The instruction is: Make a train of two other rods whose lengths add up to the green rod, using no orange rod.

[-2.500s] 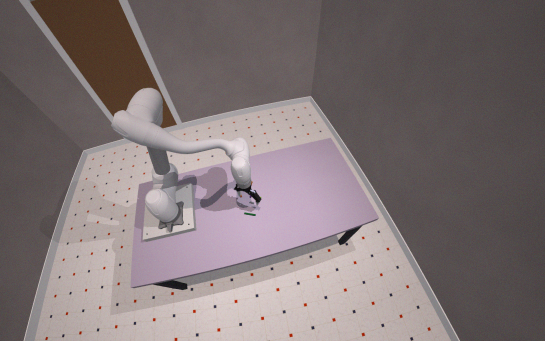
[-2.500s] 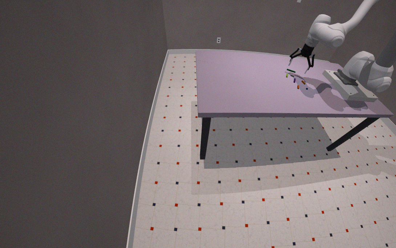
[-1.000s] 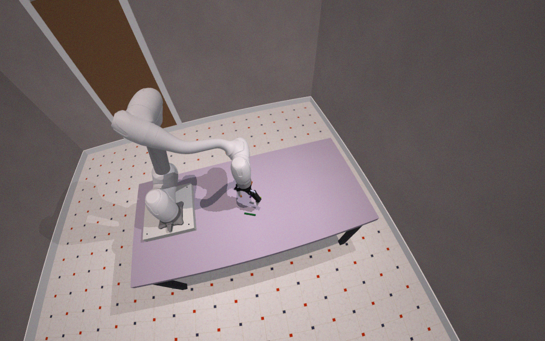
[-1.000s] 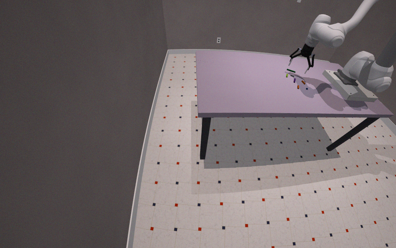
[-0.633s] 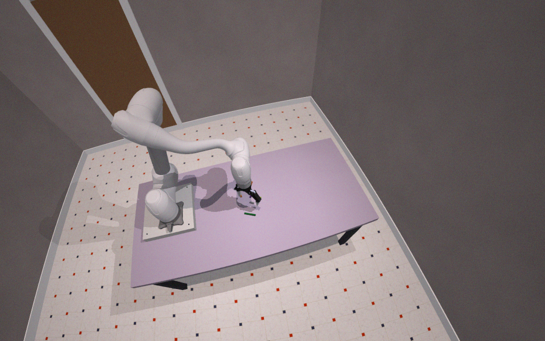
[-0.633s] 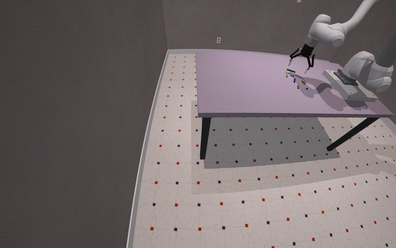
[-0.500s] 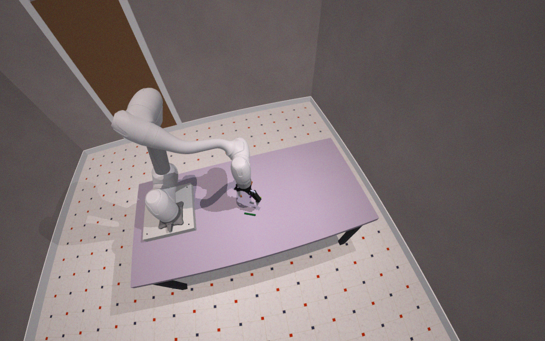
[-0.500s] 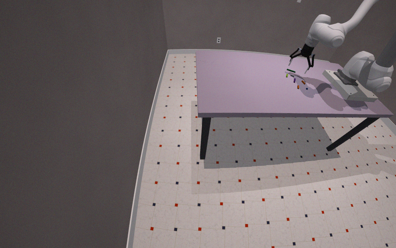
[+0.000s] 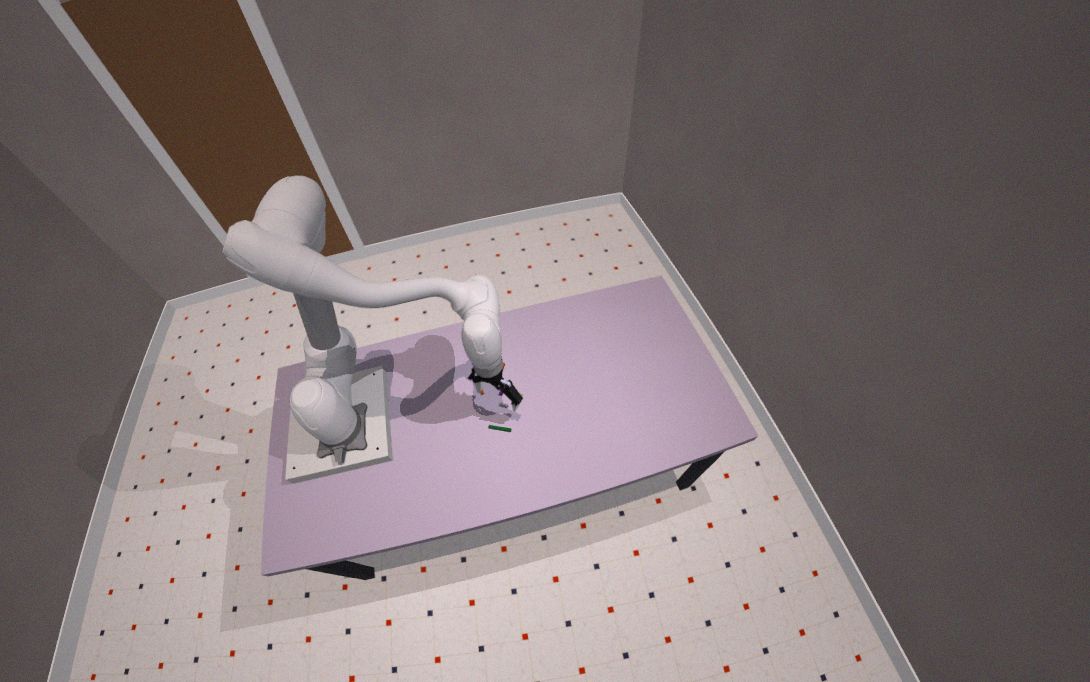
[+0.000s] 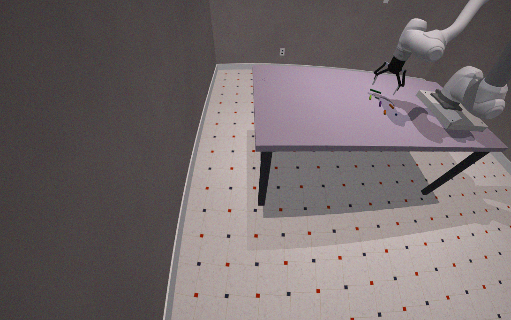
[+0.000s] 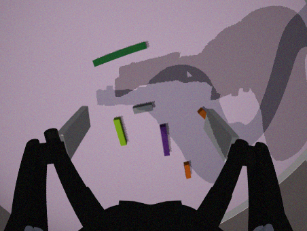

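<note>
Nearest the wrist view, the black gripper (image 9: 512,408) (image 10: 384,89) (image 11: 147,117) has its fingers spread wide above the table (image 9: 610,361) (image 10: 320,113) (image 11: 44,44). Between them in that view, left of the purple rod (image 10: 380,103) (image 11: 164,140), lies the lime rod (image 10: 370,97) (image 11: 120,132); beyond the purple rod are the grey rod (image 11: 143,108), then the green rod (image 9: 499,428) (image 10: 375,91) (image 11: 120,54).

The arm arches outward and bends down at the wrist, its hand (image 9: 499,402) (image 10: 384,88) (image 11: 147,117) spread wide open and empty.
</note>
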You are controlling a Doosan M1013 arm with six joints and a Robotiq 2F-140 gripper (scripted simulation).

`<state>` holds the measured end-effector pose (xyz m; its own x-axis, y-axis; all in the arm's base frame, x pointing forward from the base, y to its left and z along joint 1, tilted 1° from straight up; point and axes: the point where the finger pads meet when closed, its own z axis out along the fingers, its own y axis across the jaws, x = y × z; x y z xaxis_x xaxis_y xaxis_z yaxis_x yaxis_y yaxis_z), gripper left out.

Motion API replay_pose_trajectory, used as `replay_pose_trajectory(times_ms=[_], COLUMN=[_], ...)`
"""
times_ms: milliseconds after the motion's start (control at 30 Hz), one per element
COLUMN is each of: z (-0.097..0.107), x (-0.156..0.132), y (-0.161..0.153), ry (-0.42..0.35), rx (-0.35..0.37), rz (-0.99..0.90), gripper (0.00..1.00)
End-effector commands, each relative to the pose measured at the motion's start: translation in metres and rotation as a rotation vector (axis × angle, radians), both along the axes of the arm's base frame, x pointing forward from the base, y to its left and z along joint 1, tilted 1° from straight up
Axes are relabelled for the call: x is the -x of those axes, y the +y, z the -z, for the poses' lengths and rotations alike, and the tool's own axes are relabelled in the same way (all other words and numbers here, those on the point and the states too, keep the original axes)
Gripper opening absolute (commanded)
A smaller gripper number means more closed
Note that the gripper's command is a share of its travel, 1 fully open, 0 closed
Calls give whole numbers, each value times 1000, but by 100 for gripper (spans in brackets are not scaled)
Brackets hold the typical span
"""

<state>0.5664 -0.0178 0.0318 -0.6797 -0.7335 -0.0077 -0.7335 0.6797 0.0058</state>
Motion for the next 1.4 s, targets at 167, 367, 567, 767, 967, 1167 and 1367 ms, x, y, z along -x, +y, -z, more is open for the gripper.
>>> replay_pose_trajectory(times_ms=[167,367,567,767,967,1167,1367], z=[0,0,-2,-5,-9,-12,-15], x=[0,0,-1,-4,-6,-8,-10], y=[0,0,0,1,2,3,3], ry=[0,0,1,3,5,7,9], rx=[0,0,0,-1,-1,-1,-2], rz=[0,0,86,319,506,694,890], gripper=[100,100,100,100,100,100,100])
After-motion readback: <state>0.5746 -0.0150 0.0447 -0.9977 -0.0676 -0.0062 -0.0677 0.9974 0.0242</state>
